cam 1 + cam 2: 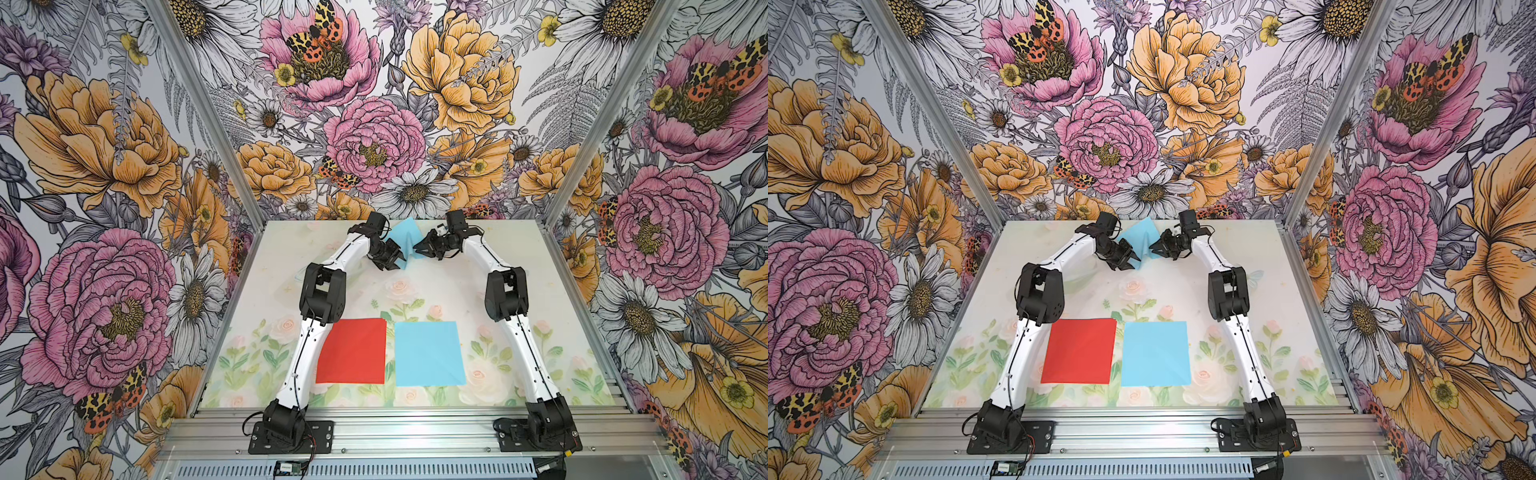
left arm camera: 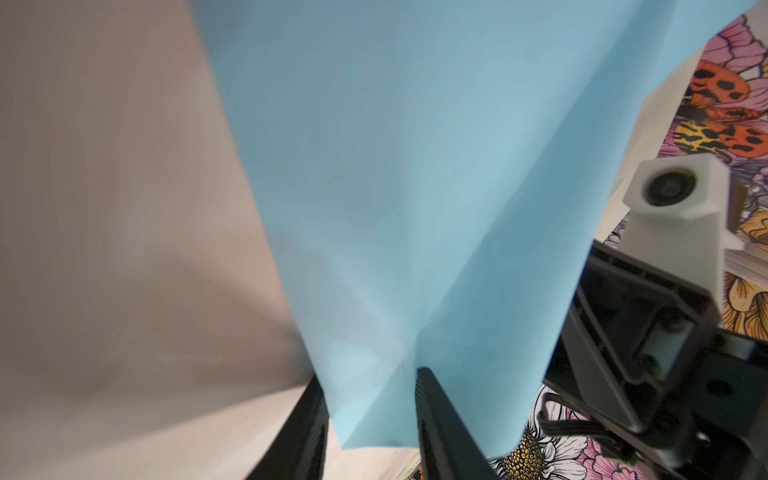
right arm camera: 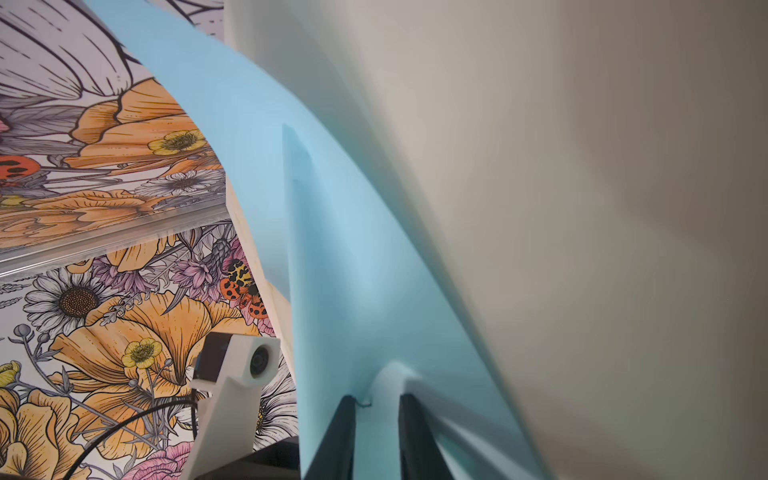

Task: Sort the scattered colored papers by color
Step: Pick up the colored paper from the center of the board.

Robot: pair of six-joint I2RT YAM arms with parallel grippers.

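Note:
A light blue paper (image 1: pixel 403 232) (image 1: pixel 1140 232) stands raised and bent at the far middle of the table, between my two grippers. My right gripper (image 1: pixel 416 246) (image 1: pixel 1152 246) (image 3: pixel 376 397) is shut on a bulged fold of this paper (image 3: pixel 332 249). My left gripper (image 1: pixel 402 261) (image 1: pixel 1136 257) (image 2: pixel 370 374) stands open, with a loose corner of the sheet (image 2: pixel 395 187) hanging between its fingers. Near the front, a red paper (image 1: pixel 353 351) (image 1: pixel 1079 351) lies flat beside another blue paper (image 1: pixel 428 353) (image 1: pixel 1156 353), red on the left. I cannot tell whether more sheets lie under them.
The pale table (image 1: pixel 266 291) printed with roses is closed in by flowered walls and aluminium posts at the back corners. A metal rail (image 1: pixel 415 428) with both arm bases runs along the front. Both arms reach past the two flat sheets, one on either side.

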